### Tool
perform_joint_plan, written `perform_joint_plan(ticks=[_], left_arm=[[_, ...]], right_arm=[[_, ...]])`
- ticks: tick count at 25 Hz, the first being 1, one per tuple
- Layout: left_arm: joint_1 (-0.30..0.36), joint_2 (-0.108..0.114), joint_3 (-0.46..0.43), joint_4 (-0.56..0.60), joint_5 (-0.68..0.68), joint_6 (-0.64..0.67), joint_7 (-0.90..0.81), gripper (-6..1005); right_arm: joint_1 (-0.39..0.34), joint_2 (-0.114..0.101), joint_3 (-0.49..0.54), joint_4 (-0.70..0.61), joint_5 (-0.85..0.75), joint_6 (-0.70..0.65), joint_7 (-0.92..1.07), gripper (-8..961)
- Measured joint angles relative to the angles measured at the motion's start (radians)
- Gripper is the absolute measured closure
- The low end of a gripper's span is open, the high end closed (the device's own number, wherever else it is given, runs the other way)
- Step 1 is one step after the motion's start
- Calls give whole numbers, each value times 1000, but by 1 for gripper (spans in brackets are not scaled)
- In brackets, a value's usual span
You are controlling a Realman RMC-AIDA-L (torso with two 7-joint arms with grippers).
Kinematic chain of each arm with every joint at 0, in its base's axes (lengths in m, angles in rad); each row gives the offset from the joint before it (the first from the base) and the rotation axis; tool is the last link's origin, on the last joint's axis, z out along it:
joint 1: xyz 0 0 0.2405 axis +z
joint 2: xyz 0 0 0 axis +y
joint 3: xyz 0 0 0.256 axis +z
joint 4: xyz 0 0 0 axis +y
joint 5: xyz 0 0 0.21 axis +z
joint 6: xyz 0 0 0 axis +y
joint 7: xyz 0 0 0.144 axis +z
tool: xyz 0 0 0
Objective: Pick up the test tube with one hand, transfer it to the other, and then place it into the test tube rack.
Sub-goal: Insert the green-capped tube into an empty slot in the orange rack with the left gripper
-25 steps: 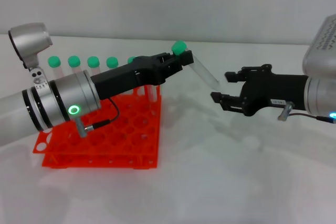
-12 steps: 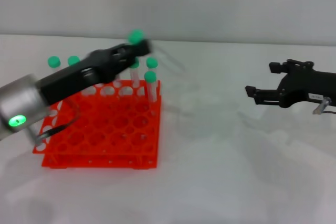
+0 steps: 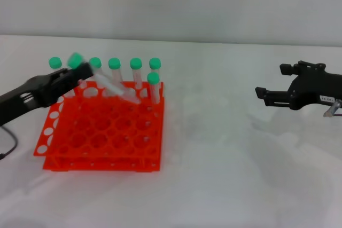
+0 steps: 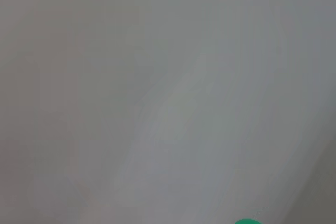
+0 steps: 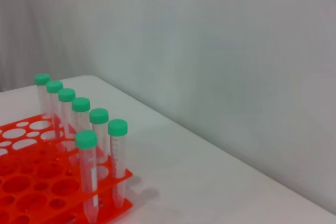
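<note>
Over white table [image 3: 224, 174], tilted green-capped clear test tube [image 3: 104, 81] crosses orange rack [image 3: 101, 132].

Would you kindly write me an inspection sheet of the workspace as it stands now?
Surface: plain white tabletop.
Job's things: bright orange-red plastic rack with round holes; slender clear green-capped test tube, tilted above the rack, held near its cap.
Other tubes: seven upright green-capped tubes along the rack's far side.
Clutter: nothing seen.
Grippers: unlabelled black left tool shut on the tilted tube; white-labelled black right tool open, empty, away from the rack.
Cables: grey cable at the right tool; thin black cable below the left arm.
Surroundings: pale grey wall.
</note>
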Motion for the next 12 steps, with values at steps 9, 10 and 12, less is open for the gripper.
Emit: perform_joint_plan(ticks=[9,10,12], left_arm=[[3,-7,-1,-80,-32,-112,-10,781],[-2,-7,-1,-81,-35,-137,-12,781],[-15,-7,-1,-85,-37,-186,-14,780]], right_arm=[[5,2,-19,40,13,-1,2,94],[4,3,-23,41,14,-2,4,94],[2,3,-29,42,20,-4,8,94]])
